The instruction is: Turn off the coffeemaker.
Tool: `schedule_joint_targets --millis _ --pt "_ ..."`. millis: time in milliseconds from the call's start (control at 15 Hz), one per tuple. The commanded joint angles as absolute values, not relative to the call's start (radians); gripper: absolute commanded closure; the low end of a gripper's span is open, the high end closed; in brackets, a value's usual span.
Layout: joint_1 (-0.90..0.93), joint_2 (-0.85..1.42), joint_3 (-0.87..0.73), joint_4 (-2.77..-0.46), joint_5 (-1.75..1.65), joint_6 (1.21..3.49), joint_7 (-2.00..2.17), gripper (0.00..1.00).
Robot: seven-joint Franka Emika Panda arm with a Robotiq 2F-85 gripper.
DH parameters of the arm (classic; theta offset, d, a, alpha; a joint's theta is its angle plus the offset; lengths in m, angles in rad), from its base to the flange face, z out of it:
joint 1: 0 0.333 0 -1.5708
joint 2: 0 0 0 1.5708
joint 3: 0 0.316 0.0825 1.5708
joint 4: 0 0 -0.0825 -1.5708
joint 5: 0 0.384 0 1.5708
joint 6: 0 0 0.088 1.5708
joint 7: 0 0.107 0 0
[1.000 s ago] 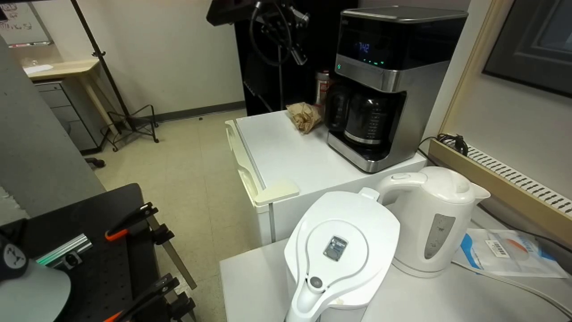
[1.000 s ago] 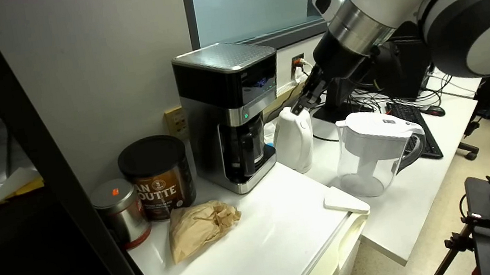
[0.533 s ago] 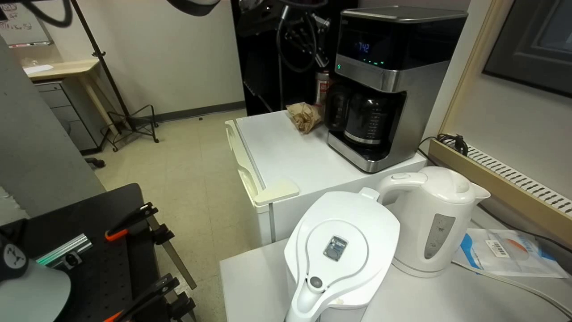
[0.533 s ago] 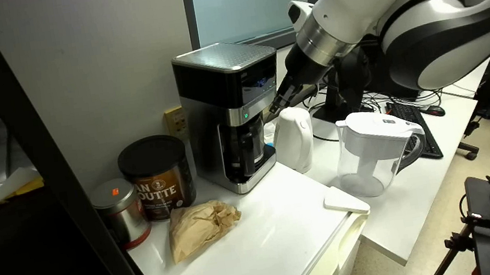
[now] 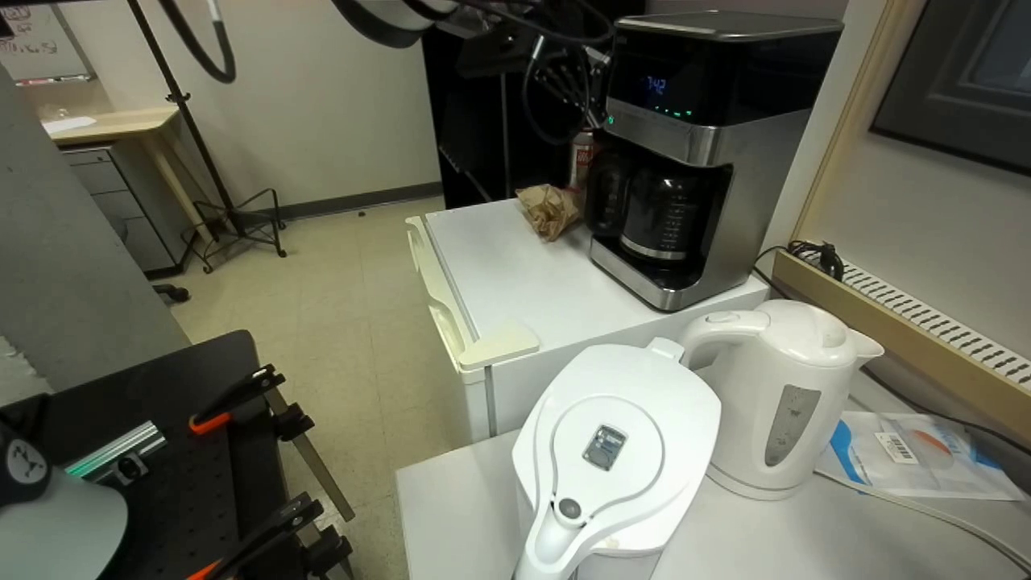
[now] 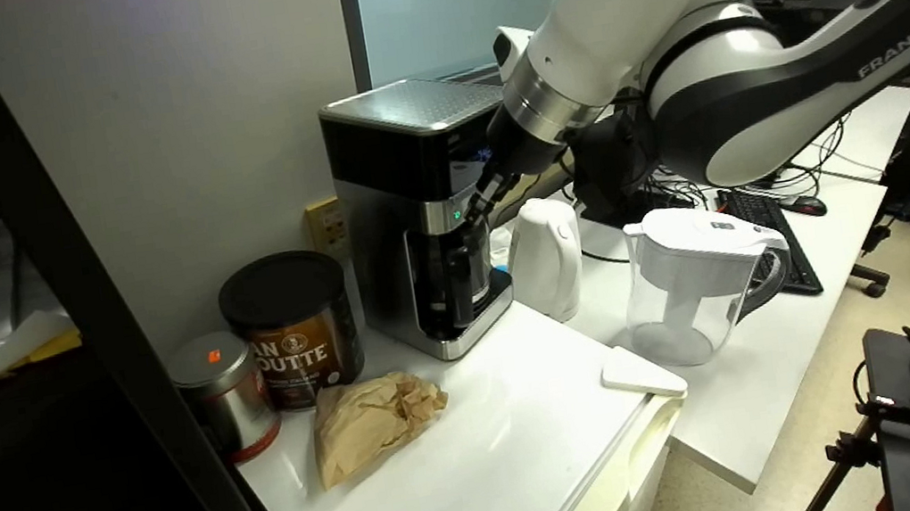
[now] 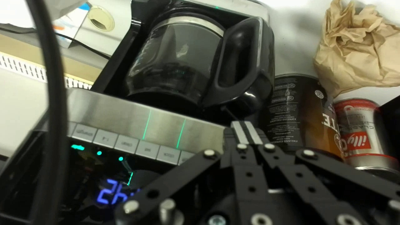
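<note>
Black & silver coffeemaker (image 5: pixel 753 161) — digits (image 5: pixel 656 85) lit blue, front light (image 6: pixel 457 214) grn.

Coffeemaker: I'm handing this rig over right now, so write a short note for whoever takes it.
Gripper: shut, no object seen in its jaws, close to the front of the coffeemaker; touching or not, I can't tell.
Coffeemaker: upright on the white surface, carafe inside.
Done: gripper positioned near the green light.
Left: the switch-off, which seems not yet made, since the green light and clock are lit. Likely a press at that light, then check it goes out.
</note>
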State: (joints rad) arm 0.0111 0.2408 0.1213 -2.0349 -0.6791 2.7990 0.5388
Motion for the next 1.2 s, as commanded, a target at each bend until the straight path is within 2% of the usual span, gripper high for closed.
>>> schedule_joint_targets --millis 0,1133 --pt "0.033 0.296 0.107 -1.964 -0.708 2.779 0.58 1.0" --pt "0.059 0.318 0.075 -1.927 -0.762 2.786 0.624 1.0"
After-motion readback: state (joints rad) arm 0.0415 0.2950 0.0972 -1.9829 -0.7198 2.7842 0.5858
